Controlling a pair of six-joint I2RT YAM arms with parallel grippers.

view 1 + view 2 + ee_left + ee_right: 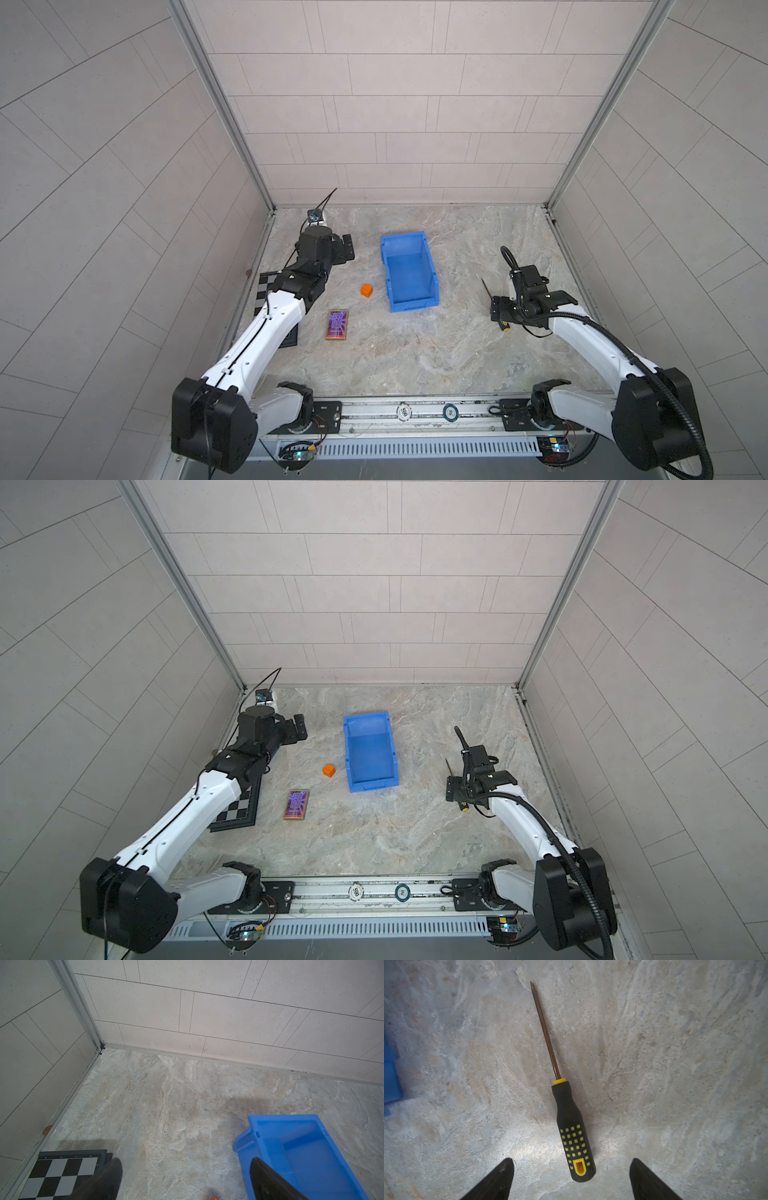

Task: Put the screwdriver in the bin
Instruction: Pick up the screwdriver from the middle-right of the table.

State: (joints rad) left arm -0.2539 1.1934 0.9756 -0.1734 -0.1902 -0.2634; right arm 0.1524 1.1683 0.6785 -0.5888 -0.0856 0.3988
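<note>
The screwdriver (570, 1126), with a black yellow-dotted handle and a thin dark shaft, lies flat on the stone table at the right. In both top views only its shaft tip (485, 286) (448, 766) and its handle end show. My right gripper (571, 1160) (498, 309) hangs low over the handle, open, one finger on each side of the handle's end and neither touching it. The blue bin (402, 237) (368, 719) stands mid-table, empty. My left gripper (186, 1159) (348, 249) is open beside the bin's left wall (255, 1126) and holds nothing.
A small orange cube (366, 290) and a purple patterned card (337, 325) lie left of the bin. A chessboard (239, 808) sits under the left arm by the left wall. Tiled walls close in the back and both sides.
</note>
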